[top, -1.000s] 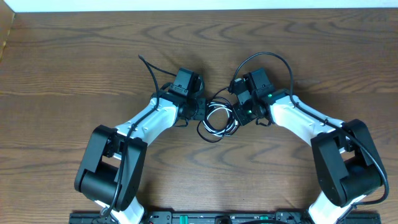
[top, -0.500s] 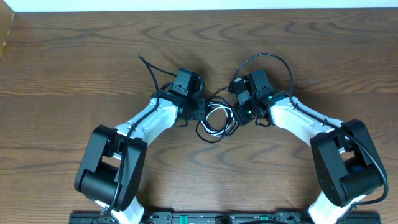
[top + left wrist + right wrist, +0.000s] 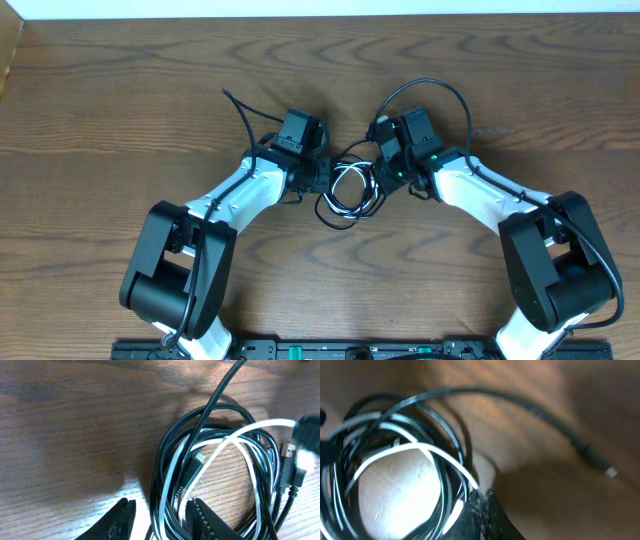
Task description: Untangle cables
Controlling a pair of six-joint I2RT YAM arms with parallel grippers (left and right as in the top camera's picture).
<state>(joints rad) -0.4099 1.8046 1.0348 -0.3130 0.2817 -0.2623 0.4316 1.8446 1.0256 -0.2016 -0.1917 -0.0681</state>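
The thin black cable (image 3: 336, 217) and the thin white cable (image 3: 346, 186) lie wound together in one small coil between my two grippers. My left gripper (image 3: 322, 178) is open. In the left wrist view (image 3: 162, 527) its fingers straddle the coil's left edge, with black strands (image 3: 159, 475) and white strands (image 3: 235, 435) between them. Small plug ends (image 3: 288, 455) sit at the coil's right side. My right gripper (image 3: 384, 176) is shut. In the right wrist view (image 3: 482, 502) it pinches a white strand (image 3: 445, 457) at the coil's rim. A black cable end with its plug (image 3: 592, 457) trails off to the right.
Thick black arm wires rise from both wrists: one (image 3: 240, 112) at the left, a loop (image 3: 430, 90) at the right. The wooden table (image 3: 120, 90) stretches all round. A light strip (image 3: 320, 8) runs along the far edge.
My right gripper has shifted slightly toward the far edge, drawing the white loop up and tighter. The left arm has hardly moved.
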